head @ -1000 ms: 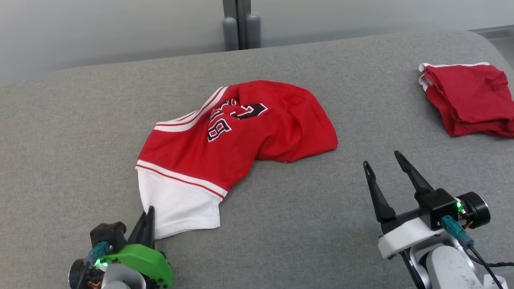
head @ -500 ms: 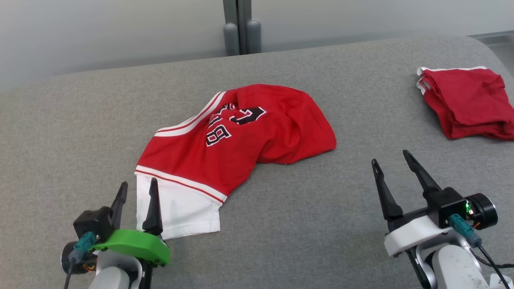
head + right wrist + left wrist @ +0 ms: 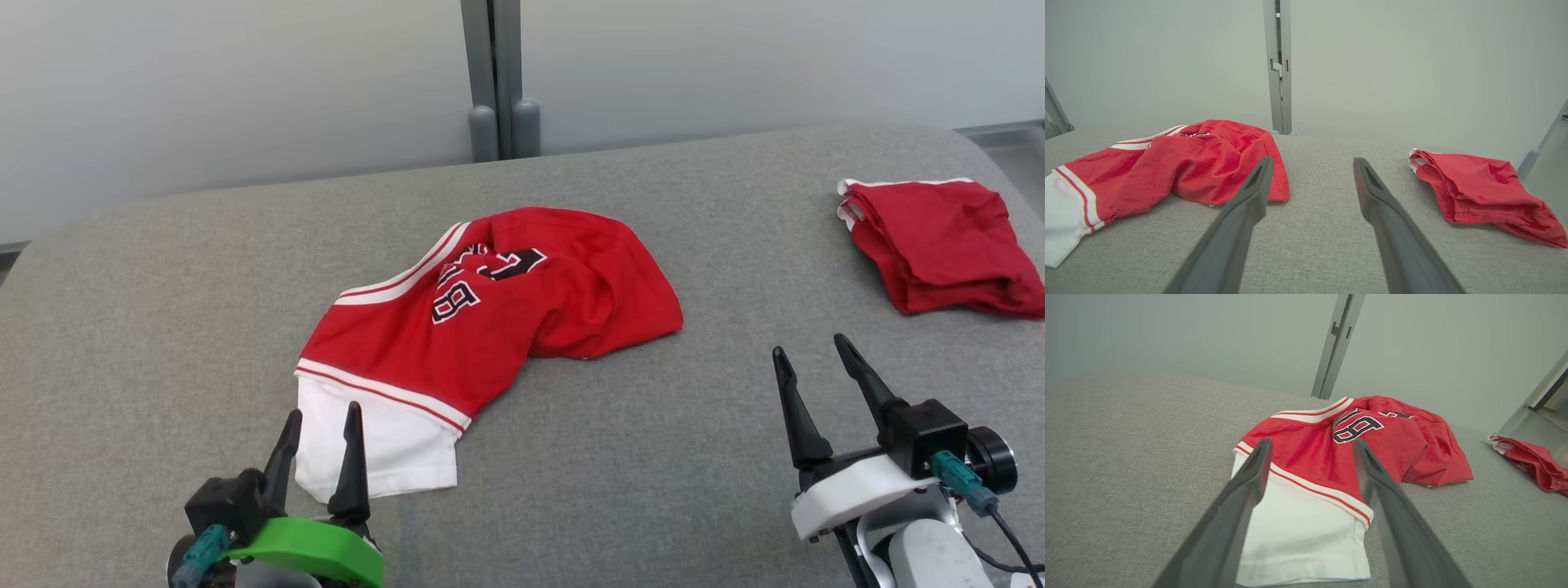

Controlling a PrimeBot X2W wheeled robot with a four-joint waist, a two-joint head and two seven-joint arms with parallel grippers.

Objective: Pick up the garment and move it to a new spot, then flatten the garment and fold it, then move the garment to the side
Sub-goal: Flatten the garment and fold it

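A: Starting big, with the grey tabletop (image 3: 163,327): why so much bare cloth around the middle?
B: Probably to give room for spreading and folding. Carries the red garment (image 3: 522,318) near its centre, bunched and rucked up toward the far right, with the number print (image 3: 478,286) twisted. Not yet flattened, by the look of it.

A: And out at the far right edge?
B: A second red garment (image 3: 939,245), folded into a stack and well apart from everything else. Looks like a set-aside spot, though that is only a guess.

A: Then the left claw (image 3: 324,408)?
B: Released, jaws spread, gripping nothing. Sits at the garment's near-left end, pointing along it. In the left wrist view, straddles the white leg panel (image 3: 1298,535), one finger along the cloth's left edge and the other along its right. Not touching the cloth but held above it.

A: Any reason for standing there?
B: Likely lined up on that white end, the flattest and freest part to take hold of.

A: And the right claw (image 3: 808,345)?
B: Also released and empty. Hovers over bare tabletop between the two garments, near the bunched red end but apart from it. Probably placed to take that end and pull against the left.
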